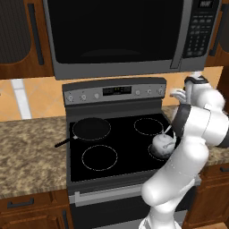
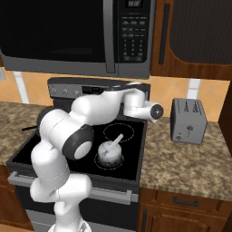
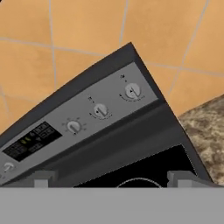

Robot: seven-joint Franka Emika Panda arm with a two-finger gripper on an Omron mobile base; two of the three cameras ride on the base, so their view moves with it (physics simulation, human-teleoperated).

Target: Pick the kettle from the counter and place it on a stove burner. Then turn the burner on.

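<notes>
The big microwave (image 1: 116, 36) hangs high above the pincer (image 3: 111, 178). The black stove (image 1: 116, 143) sits just under the pincer. The brown speckled counter (image 2: 190, 163) runs off to both sides. A grey toaster (image 2: 188, 120) stands off to the pincer's right. A flat black pan (image 1: 91, 129) lies far to its left. The small silver kettle (image 2: 110, 152) sits below and behind the pincer, on the stove burner (image 2: 110, 159) at the front right. The pincer is wide and holds nothing. It faces the round knobs (image 3: 101, 110) on the stove's back panel, close but not touching.

Glossy white arm (image 1: 188, 147) (dark joints)
</notes>
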